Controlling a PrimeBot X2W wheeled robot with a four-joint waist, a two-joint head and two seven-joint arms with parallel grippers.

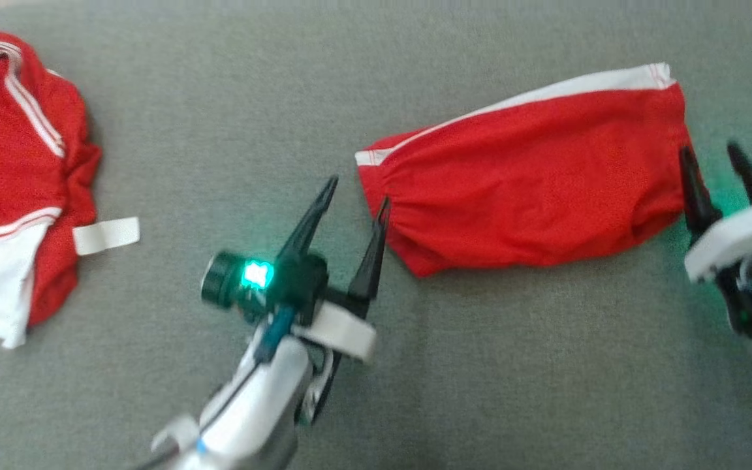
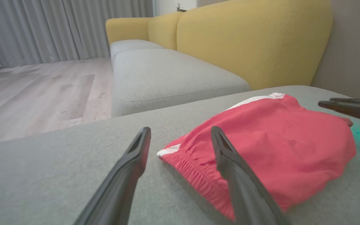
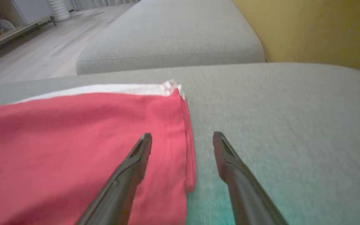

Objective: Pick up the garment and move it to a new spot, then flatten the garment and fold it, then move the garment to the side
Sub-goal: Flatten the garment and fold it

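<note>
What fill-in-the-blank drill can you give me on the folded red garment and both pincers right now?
The folded red fabric garment with a white stripe lies on a ____ upholstered cushion.
Both the left pincer and the right pincer stand ____, one at each end of it.
The sofa backrest behind is ____.
The crumpled red-and-white garment lies to the robot's ____.
Missing words: grey; open; yellow; left.

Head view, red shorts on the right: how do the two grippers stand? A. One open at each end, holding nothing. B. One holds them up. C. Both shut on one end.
A: the left gripper and right gripper stand open at opposite ends of the shorts, which lie flat.
</note>
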